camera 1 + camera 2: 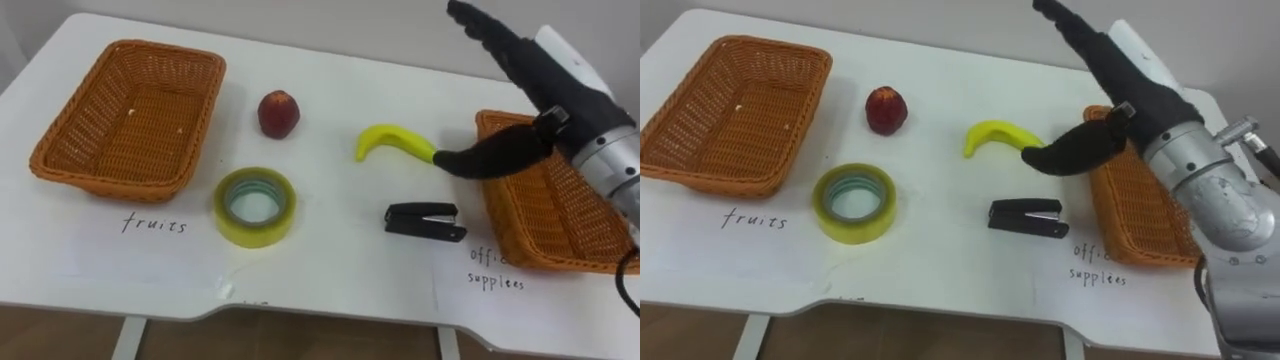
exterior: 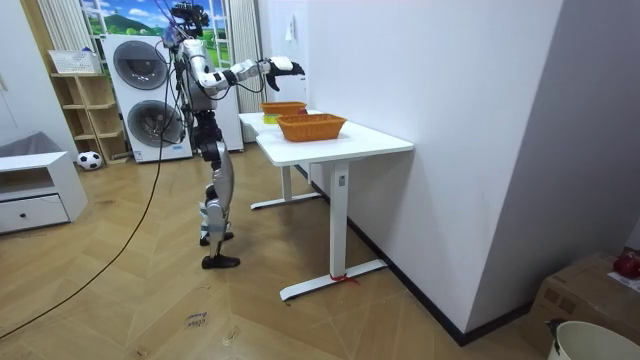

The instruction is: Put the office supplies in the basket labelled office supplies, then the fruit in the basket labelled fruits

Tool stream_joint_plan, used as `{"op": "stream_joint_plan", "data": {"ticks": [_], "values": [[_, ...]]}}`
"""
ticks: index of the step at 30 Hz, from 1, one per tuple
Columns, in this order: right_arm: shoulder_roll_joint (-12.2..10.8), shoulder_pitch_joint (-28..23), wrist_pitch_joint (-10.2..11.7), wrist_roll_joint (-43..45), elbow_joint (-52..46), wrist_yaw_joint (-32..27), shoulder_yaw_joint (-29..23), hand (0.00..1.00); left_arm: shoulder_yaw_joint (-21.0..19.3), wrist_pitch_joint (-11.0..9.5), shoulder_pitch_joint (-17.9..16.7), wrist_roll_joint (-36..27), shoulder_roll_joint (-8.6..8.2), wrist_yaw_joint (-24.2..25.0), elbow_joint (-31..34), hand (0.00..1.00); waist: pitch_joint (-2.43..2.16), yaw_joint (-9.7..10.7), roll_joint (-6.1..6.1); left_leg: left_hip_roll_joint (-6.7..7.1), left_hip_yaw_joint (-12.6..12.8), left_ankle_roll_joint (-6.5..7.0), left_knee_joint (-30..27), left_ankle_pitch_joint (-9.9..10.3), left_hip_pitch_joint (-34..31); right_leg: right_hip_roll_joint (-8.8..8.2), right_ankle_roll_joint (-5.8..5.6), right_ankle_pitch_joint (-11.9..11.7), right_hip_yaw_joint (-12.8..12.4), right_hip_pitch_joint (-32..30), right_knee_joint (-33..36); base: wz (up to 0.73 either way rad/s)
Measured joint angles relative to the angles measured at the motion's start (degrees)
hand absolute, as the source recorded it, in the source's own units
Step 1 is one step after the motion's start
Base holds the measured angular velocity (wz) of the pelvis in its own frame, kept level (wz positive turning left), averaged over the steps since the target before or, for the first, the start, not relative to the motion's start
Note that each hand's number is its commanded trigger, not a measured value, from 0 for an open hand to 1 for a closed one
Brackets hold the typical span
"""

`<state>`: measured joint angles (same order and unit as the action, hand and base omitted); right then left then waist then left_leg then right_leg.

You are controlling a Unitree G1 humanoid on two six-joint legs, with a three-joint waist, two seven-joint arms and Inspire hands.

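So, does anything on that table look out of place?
Nothing is spilled or broken. The red fruit, banana, tape roll and stapler lie on the table between the fruit basket and the supplies basket, unsorted. The right hand is open by the banana's end.

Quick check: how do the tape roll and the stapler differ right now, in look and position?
The tape roll is a yellow ring lying flat; the stapler is black, long and narrow. The tape roll sits near the left basket, the stapler beside the right basket. Both rest on the white table, outside either basket.
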<state>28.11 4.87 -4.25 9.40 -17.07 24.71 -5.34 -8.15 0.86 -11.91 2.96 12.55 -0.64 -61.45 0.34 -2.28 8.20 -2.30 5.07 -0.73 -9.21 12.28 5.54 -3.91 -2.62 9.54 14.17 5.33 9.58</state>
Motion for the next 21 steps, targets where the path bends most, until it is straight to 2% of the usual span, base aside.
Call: {"op": "stream_joint_plan", "data": {"ticks": [5,11,12,14,21], "values": [[0.0,-3.07,-2.13,0.39,0.62,2.34,0.03,0.0,-0.07,0.46,0.44,-0.01,0.0,0.12,-0.07,0.0,0.08,-0.36,-0.12,0.0,-0.39,0.0,0.0,0.0,0.09,0.03,0.0,0.0,0.07,0.4,-0.11,0.05],[0.0,-4.25,-2.42,0.64,0.71,4.93,0.04,0.0,-0.04,0.46,1.13,-0.1,-0.01,0.45,-0.02,0.0,0.12,-1.32,-0.1,0.0,-0.29,0.0,-0.13,0.0,0.07,0.02,0.0,0.0,0.12,0.56,-0.03,0.0],[0.0,-4.25,-2.53,0.63,0.76,5.32,0.08,0.0,-0.04,0.46,1.15,-0.1,-0.01,0.59,-0.01,0.0,0.31,-1.34,-0.37,0.0,-0.28,0.0,-0.13,0.01,0.03,0.02,0.0,0.0,0.13,0.62,-0.02,0.0],[0.0,-4.25,-2.85,0.61,0.82,6.99,0.15,0.0,-0.05,0.46,1.18,-0.12,0.04,1.16,-0.01,0.0,0.35,-1.39,-0.35,0.0,-0.3,-0.02,-0.11,0.02,-0.01,0.04,0.0,0.0,0.17,0.64,0.0,0.0],[0.0,-4.26,-3.38,1.73,1.13,11.52,0.48,0.0,0.0,0.47,1.16,-0.25,0.19,1.36,0.04,0.0,0.28,-1.37,-0.25,-0.01,-0.33,-0.02,-0.09,0.02,-0.08,0.05,0.02,-0.01,0.01,0.64,0.1,0.0]]}}
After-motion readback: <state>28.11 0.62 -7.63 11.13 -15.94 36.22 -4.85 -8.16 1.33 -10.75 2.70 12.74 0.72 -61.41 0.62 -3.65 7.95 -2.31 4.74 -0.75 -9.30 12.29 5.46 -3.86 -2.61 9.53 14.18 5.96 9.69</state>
